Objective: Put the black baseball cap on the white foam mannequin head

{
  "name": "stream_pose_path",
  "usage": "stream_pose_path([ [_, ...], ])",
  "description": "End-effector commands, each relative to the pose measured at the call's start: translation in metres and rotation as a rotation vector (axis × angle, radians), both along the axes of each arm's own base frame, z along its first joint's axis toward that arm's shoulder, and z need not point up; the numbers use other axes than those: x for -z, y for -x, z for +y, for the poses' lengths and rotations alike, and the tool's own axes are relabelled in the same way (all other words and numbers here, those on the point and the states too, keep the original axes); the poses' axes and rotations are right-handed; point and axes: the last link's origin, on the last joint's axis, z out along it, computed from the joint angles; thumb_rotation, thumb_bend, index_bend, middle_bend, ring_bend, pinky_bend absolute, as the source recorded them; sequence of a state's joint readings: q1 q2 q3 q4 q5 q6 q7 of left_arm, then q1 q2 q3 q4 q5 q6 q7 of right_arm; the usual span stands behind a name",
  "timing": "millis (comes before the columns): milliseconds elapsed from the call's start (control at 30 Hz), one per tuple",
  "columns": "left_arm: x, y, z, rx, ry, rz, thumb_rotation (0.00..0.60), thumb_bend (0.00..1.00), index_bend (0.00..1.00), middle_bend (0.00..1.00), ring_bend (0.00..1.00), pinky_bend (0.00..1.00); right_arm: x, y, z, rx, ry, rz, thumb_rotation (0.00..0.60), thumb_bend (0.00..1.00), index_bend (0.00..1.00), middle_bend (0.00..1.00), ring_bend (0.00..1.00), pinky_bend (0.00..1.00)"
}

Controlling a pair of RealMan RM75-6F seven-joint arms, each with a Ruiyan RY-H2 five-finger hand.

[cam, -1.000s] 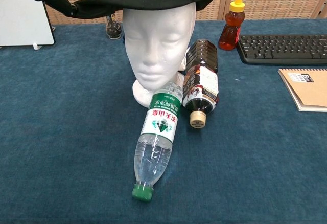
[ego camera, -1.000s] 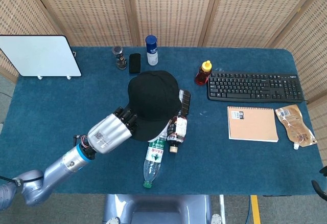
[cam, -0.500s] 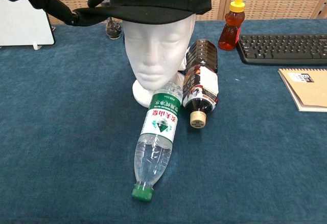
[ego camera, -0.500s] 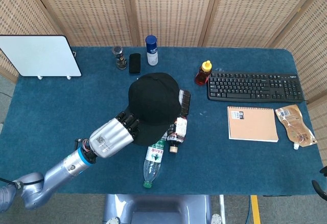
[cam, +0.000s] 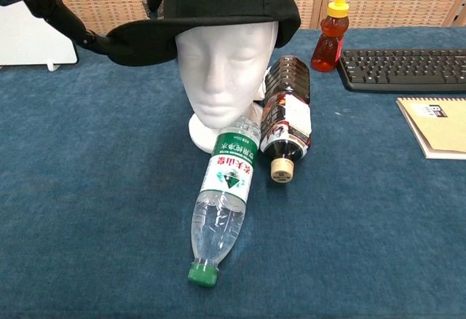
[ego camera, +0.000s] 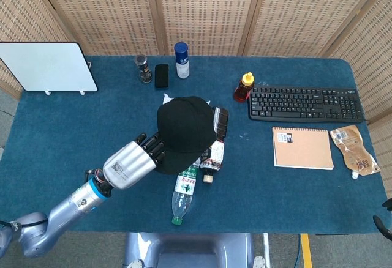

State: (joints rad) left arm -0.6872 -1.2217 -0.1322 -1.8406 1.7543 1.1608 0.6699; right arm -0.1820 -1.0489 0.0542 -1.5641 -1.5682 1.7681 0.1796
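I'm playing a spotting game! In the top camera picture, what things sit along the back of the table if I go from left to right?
White board → little dark jar → black phone → blue-capped can → honey bottle → keyboard.

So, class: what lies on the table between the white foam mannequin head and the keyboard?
In the chest view, a dark bottle lies on its side right beside the mannequin head; beyond it, the honey bottle stands just left of the keyboard.
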Motion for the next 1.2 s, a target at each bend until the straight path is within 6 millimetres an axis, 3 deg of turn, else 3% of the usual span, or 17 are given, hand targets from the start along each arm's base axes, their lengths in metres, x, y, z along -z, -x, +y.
stream_pose_path([
  [33,-0.002,0.001,-0.001,-0.016,0.003,-0.002,0.600,0.13,0.41,0.34,0.23,0.51,0.000,0.000,0.000,-0.001,0.001,-0.001,0.600,0.23,0.49,0.54,0.56,0.61],
  [400,-0.015,0.023,-0.004,-0.136,-0.025,0.036,0.600,0.11,0.24,0.23,0.15,0.47,0.001,0.001,-0.002,-0.008,0.000,-0.004,0.600,0.23,0.49,0.54,0.56,0.61],
  [733,-0.047,0.058,-0.012,-0.288,-0.065,-0.058,0.600,0.11,0.22,0.22,0.15,0.46,0.003,-0.002,-0.007,-0.017,-0.011,0.000,0.600,0.23,0.49,0.54,0.56,0.61],
  [833,-0.057,0.076,-0.019,-0.335,-0.129,-0.116,0.600,0.11,0.24,0.22,0.15,0.46,0.006,-0.003,-0.009,-0.019,-0.021,-0.002,0.600,0.23,0.49,0.54,0.56,0.61],
  [1067,-0.075,0.133,-0.051,-0.523,-0.234,-0.165,0.600,0.13,0.43,0.28,0.20,0.46,0.008,-0.002,-0.010,-0.010,-0.035,0.000,0.600,0.23,0.48,0.54,0.56,0.60],
  [1200,-0.084,0.167,-0.072,-0.677,-0.275,-0.191,0.600,0.13,0.45,0.31,0.22,0.47,0.011,-0.002,-0.011,-0.009,-0.045,0.004,0.600,0.23,0.48,0.54,0.56,0.59],
])
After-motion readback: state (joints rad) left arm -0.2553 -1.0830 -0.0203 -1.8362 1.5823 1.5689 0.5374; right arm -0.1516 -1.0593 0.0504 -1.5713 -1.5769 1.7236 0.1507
